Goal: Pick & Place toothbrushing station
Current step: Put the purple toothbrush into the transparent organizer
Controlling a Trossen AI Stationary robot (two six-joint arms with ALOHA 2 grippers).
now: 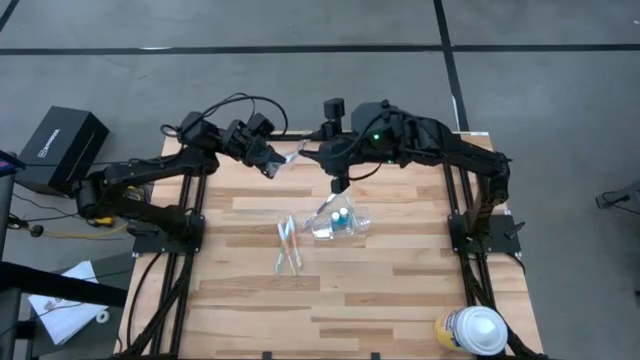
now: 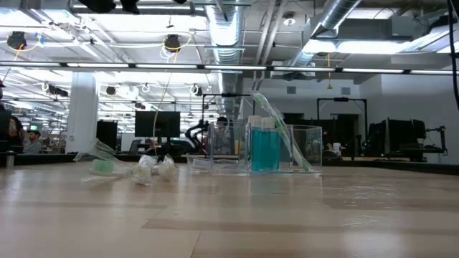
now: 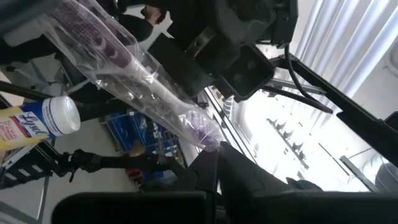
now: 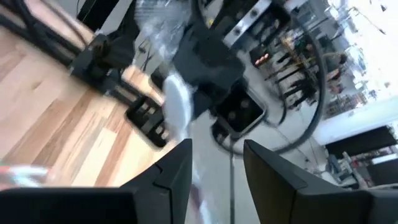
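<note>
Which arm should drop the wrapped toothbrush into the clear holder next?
Left, probably: the left gripper already holds the wrapped toothbrush. The right gripper hangs empty above the clear holder, so it should clear off first.

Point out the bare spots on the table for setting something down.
Bare wood spans the front, between the loose toothbrushes and the round container. Crowded: the middle, around the clear cup, and the back, under both grippers.

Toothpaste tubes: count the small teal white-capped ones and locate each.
2. One teal toothpaste tube and a second stand upright, side by side, in the clear plastic cup at mid-table. Others may be hidden.
</note>
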